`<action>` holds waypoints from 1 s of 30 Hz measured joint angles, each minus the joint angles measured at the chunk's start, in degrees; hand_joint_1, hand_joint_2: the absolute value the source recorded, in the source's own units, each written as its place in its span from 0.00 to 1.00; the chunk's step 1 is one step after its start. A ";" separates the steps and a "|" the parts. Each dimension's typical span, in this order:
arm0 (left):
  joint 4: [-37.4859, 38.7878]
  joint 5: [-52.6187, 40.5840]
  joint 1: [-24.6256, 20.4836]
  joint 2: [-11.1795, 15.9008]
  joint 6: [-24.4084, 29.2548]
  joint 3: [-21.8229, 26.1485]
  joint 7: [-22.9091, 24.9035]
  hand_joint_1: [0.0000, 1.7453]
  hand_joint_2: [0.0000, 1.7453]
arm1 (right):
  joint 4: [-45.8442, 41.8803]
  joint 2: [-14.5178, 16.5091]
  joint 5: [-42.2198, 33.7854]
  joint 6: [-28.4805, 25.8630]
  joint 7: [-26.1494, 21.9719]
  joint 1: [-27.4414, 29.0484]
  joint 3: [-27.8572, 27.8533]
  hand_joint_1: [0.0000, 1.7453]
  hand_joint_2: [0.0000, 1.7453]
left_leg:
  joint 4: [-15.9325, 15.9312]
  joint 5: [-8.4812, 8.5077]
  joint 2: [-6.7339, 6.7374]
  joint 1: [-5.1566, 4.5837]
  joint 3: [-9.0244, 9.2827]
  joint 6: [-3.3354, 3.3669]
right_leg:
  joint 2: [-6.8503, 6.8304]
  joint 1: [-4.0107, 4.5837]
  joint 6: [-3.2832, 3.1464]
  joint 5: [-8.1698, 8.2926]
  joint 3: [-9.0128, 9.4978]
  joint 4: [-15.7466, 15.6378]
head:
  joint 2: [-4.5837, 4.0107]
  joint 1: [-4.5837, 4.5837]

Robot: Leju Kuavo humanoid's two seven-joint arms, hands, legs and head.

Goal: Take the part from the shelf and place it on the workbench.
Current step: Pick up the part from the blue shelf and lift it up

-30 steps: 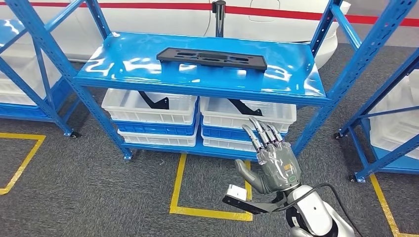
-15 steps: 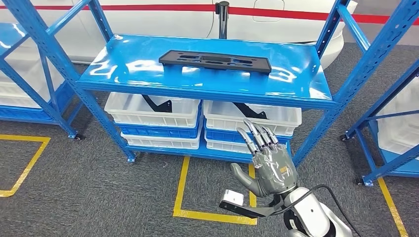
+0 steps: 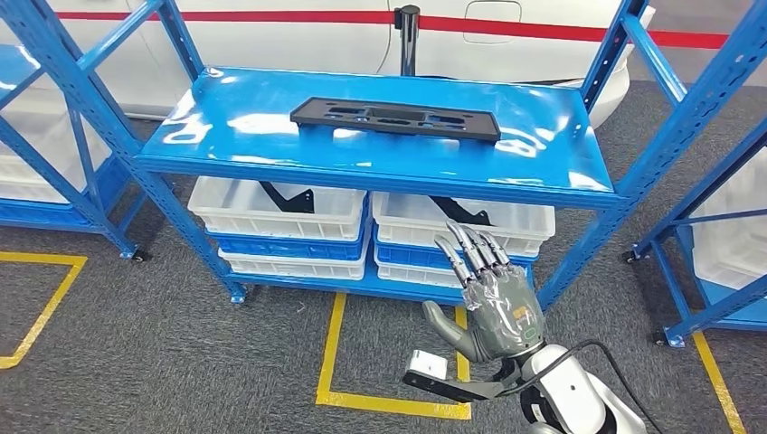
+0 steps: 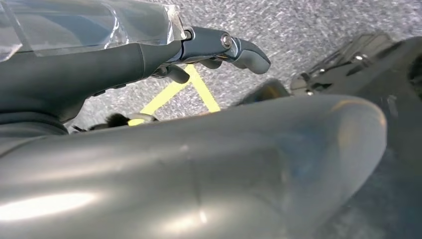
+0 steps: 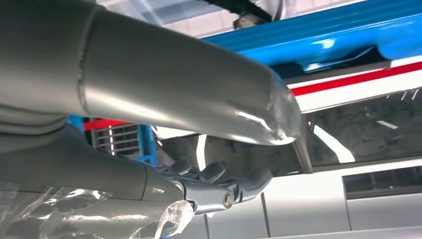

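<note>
Part: a flat black plate [image 3: 395, 118] with several cut-out slots, lying lengthwise on the top board of the blue shelf [image 3: 271, 145], toward the back and near the middle; nothing touches it.
Shelf top: glossy blue metal with bright reflections, framed by perforated blue uprights.
Below the top: 2 stacks of 3 bins, each a blue bin between two white ones, side by side on the lower level; a dark bracket-like piece lies in each upper bin.
Right hand: [image 3: 489, 298] raised in front of the lower bins, below the shelf top and well apart from the part; fingers spread and straight, palm empty. In the right wrist view the hand [image 5: 209, 191] has the shelf edge beyond it.
Left hand: [image 4: 214, 47] over the floor; fingers curled, but whether it is closed I cannot tell.
Floor: grey speckled carpet with yellow tape lines [image 3: 327, 344] marking boxes.
Room: more blue racks on both sides; a white car and a red stripe [image 3: 271, 15] behind, and a black post [image 3: 409, 36].
</note>
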 joint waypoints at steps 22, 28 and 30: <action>0.07 0.65 0.16 -0.15 0.87 0.00 -0.18 0.00 0.00 | -0.42 0.00 0.01 -0.21 -0.32 -0.09 0.54 0.00 0.00 | 17.99 -9.66 -0.01 0.54 -6.45 -2.10 | 0.16 -0.44 -1.76 0.00 -0.12 0.29 | 0.00 -0.15; 0.18 0.81 0.29 -0.13 0.94 0.01 -0.18 0.00 0.00 | -0.44 0.01 0.02 -0.18 -0.33 -0.29 0.88 0.00 0.00 | 1.31 1.88 0.13 -0.37 -2.58 0.04 | 0.40 -0.29 -0.67 -3.16 3.82 -0.27 | 0.00 -0.15; 0.25 0.82 0.26 -0.18 1.03 0.00 -0.19 0.00 0.00 | -0.47 0.02 0.02 -0.16 -0.33 -0.36 0.96 0.00 0.00 | 0.12 1.35 0.18 -0.49 -1.69 0.63 | 0.52 -0.25 0.08 -3.07 4.69 -0.59 | 0.00 -0.14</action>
